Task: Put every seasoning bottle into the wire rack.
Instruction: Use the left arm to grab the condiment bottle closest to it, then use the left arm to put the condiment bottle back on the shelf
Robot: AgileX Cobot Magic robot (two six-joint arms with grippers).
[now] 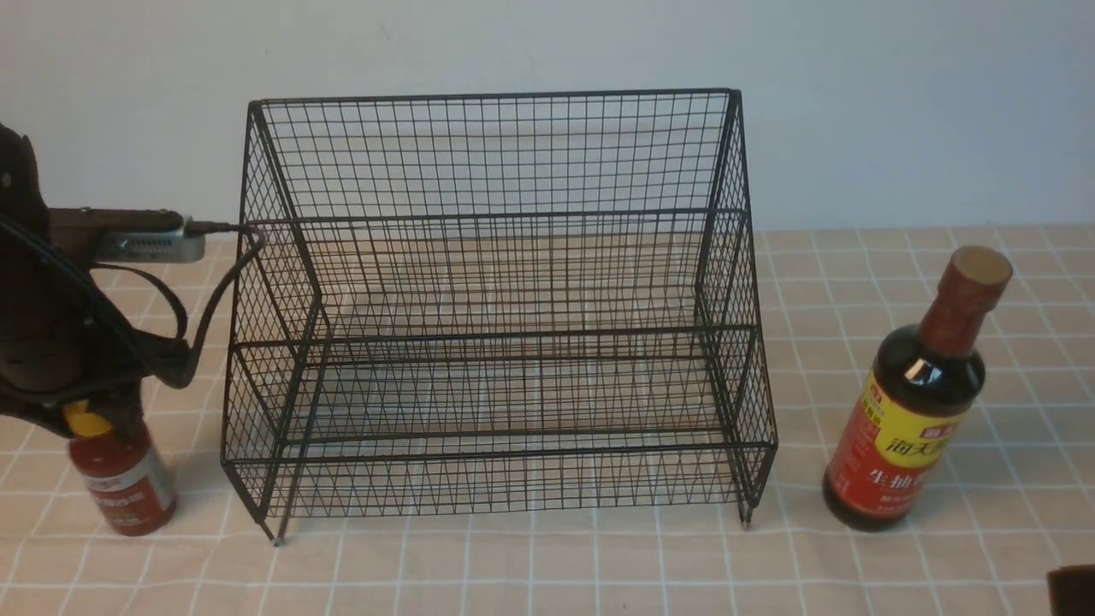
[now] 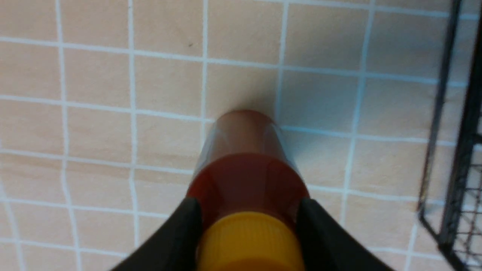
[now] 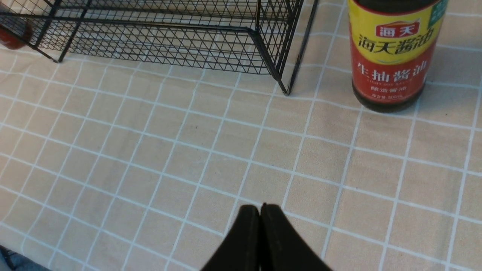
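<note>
- On the desk (image 1: 599,573) in the front view, the black wire rack (image 1: 505,441) stands in the middle, spread with a pale checked cloth (image 1: 428,582) beneath it, its two stepped tiers holding neither bottle.
- At the rack's left, outside it, the red-sauce bottle (image 1: 128,483) stands upright on the cloth, with the left arm (image 1: 51,325) over its yellow cap (image 1: 88,419).
- To the right of the rack, apart from it, the soy-sauce bottle (image 1: 907,402) stands upright, its yellow-and-red label showing; a dark bit of the right arm (image 1: 1074,590) shows at the lower right corner.
- Within the left wrist view, the left jaws are narrowed onto the red-sauce bottle at its yellow cap, one on each side; their tips are blurred. Part of the rack shows near the bottle, not touching it.
- Across the right wrist view, the right jaws are closed tip to tip with nothing between them. The soy-sauce bottle stands beyond them, near the rack, and the red-sauce bottle shows partly through the mesh. Dark blue fabric (image 3: 19,261) shows in one corner.
</note>
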